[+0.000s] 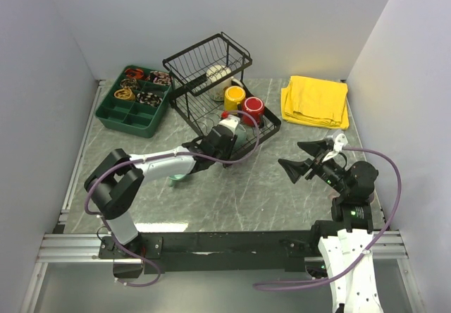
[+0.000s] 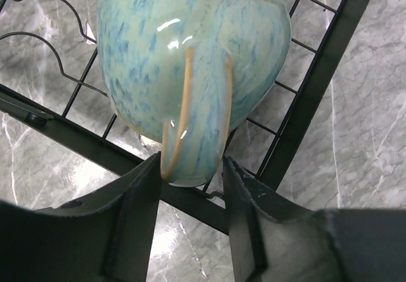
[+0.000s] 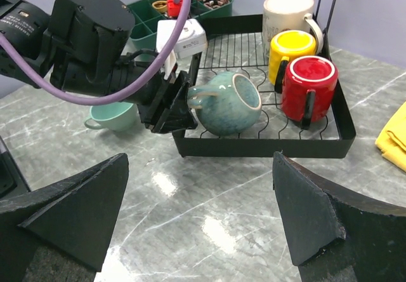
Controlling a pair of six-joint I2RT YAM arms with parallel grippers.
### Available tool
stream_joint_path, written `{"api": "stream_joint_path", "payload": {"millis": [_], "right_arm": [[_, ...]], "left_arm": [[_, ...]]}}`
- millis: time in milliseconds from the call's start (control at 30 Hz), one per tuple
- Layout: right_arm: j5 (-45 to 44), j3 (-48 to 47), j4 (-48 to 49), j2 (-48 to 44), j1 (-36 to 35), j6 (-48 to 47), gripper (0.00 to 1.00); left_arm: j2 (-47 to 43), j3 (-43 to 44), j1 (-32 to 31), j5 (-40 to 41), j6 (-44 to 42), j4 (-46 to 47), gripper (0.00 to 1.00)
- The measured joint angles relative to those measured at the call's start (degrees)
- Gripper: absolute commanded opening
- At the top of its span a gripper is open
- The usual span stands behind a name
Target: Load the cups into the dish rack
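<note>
Mug (image 2: pixel 190 40) lies on side at rack (image 2: pixel 317 72) near edge, handle pointing at left gripper (image 2: pixel 190 164), between its opening fingers (image 2: pixel 136 218); right gripper (image 3: pixel 200 161) gaping, empty, well apart

the dish rack (image 3: pixel 260 147) stands mid-back on the tabletop (image 1: pixel 232 193), with a compartment tray (image 1: pixel 123 120) to its left and a folded cloth (image 1: pixel 315 101) to its right. in the rack's flat tray a tipped mug (image 3: pixel 228 104) lies at the front left, its handle between the left fingers (image 2: pixel 136 218). at the right stand a near mug (image 3: pixel 307 88), a middle mug (image 3: pixel 292 50) touching it, and a far mug (image 3: pixel 285 12) behind. a loose mug (image 3: pixel 114 117) sits on the tabletop left of the rack.
</note>
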State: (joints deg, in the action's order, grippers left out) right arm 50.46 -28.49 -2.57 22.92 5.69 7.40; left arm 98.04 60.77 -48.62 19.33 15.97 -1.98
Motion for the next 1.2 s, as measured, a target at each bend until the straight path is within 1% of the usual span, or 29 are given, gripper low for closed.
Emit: {"api": "stream_joint_path", "payload": {"millis": [300,500,667,833,967,1033,1067,1100,1167,1200], "right_arm": [[0.2,0.0,0.0,0.8,0.0,0.0,1.00],[0.3,0.0,0.0,1.7,0.0,0.0,1.00],[1.3,0.0,-0.1,3.4,0.0,-0.3,1.00],[1.7,-0.6,-0.8,6.3,-0.5,-1.1,1.00],[1.3,-2.6,-2.9,10.1,-3.0,-2.5,0.98],[0.3,-5.0,-4.7,13.6,-5.3,-3.8,0.93],[-0.9,-6.9,-6.4,15.7,-7.1,-4.7,0.89],[-2.5,-9.4,-8.1,18.7,-9.4,-6.1,0.77],[-5.2,-15.8,-12.3,24.7,-14.7,-9.0,0.62],[-6.6,-18.5,-13.6,27.5,-16.3,-10.1,0.51]], "left_arm": [[0.1,0.4,1.6,-2.0,0.5,-0.4,0.52],[-1.6,-1.1,2.6,-4.7,0.5,0.4,0.54],[-5.9,-3.2,3.0,-6.6,0.8,-1.0,0.59],[-11.0,-4.5,3.1,-8.0,0.8,-3.9,0.61],[-16.4,-4.6,3.2,-8.9,1.2,-5.2,0.61],[-19.7,-4.6,3.2,-9.3,1.6,-5.4,0.62],[-21.5,-4.6,3.2,-9.6,1.9,-5.6,0.62],[-23.3,-4.6,3.2,-9.7,2.3,-5.9,0.62],[-27.3,-4.9,3.2,-10.0,3.0,-6.6,0.65],[-29.4,-5.3,3.2,-10.0,3.3,-6.8,0.72]]}}
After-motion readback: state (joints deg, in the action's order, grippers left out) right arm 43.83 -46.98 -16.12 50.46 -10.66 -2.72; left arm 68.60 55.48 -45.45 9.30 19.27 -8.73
